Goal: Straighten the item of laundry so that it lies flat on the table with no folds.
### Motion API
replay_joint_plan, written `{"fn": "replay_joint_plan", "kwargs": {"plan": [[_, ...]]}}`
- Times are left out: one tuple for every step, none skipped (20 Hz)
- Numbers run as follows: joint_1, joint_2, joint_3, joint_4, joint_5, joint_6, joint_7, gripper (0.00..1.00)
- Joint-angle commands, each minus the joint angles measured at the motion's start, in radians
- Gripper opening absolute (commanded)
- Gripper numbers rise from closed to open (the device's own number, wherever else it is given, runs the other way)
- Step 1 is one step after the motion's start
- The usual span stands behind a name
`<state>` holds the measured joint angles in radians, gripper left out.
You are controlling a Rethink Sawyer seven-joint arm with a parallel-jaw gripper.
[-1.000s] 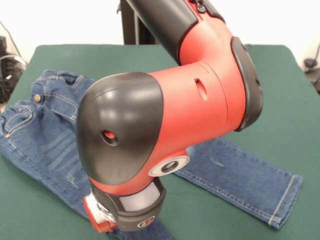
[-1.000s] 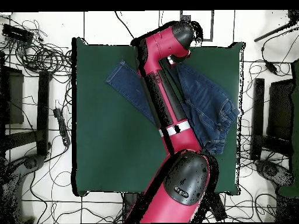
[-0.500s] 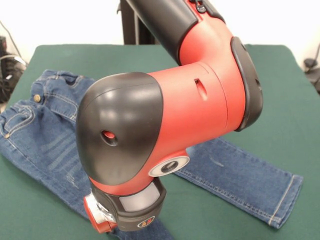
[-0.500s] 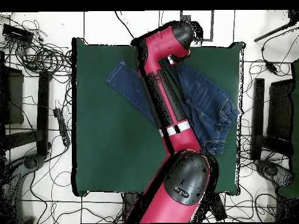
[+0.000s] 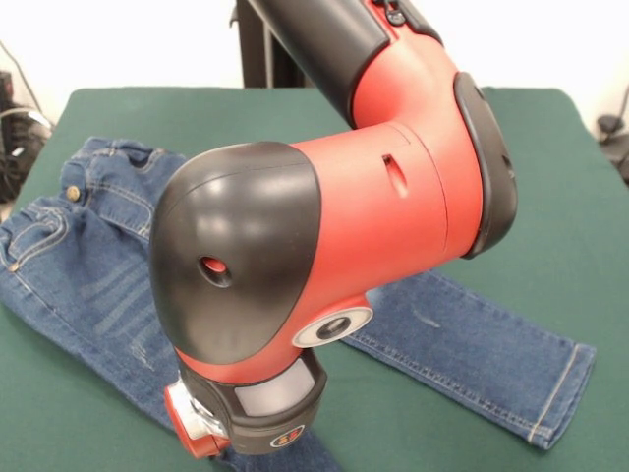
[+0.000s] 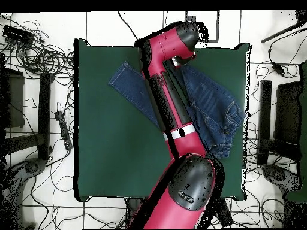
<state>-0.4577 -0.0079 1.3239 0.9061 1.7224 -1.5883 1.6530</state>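
The blue jeans (image 5: 88, 265) lie on the green table (image 5: 550, 197). Their waist with the brass button is at the left in the front view, and one leg (image 5: 491, 349) stretches flat to the right, ending in a hemmed cuff. The other leg runs toward the bottom edge and passes under my arm. My wrist (image 5: 246, 413) hangs low over that leg and ends just above the frame's bottom edge. From overhead, the jeans (image 6: 216, 111) spread in a V. My gripper (image 6: 178, 60) sits over the upper leg, mostly covered by the arm.
My red and black arm (image 6: 171, 102) crosses the jeans diagonally in the overhead view and covers their middle. The waist reaches close to the table's right edge (image 6: 246, 120). Cables and stands lie on the floor around the table.
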Motion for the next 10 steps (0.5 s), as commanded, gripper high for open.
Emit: {"fn": "replay_joint_plan", "kwargs": {"plan": [[0.046, 0.026, 0.031, 0.018, 0.089, -0.05, 0.169, 1.0], [0.047, 0.025, 0.031, 0.018, 0.089, -0.051, 0.17, 1.0], [0.047, 0.024, 0.032, 0.017, 0.088, -0.052, 0.171, 1.0], [0.048, 0.024, 0.032, 0.015, 0.087, -0.053, 0.171, 1.0], [0.049, 0.023, 0.031, 0.016, 0.085, -0.051, 0.172, 1.0], [0.049, 0.022, 0.031, 0.015, 0.084, -0.052, 0.173, 1.0], [0.051, 0.019, 0.03, 0.013, 0.08, -0.055, 0.171, 1.0], [0.052, 0.016, 0.03, 0.013, 0.081, -0.059, 0.171, 1.0], [0.052, 0.014, 0.03, 0.013, 0.082, -0.06, 0.172, 1.0], [0.052, 0.012, 0.03, 0.014, 0.082, -0.061, 0.173, 1.0]]}}
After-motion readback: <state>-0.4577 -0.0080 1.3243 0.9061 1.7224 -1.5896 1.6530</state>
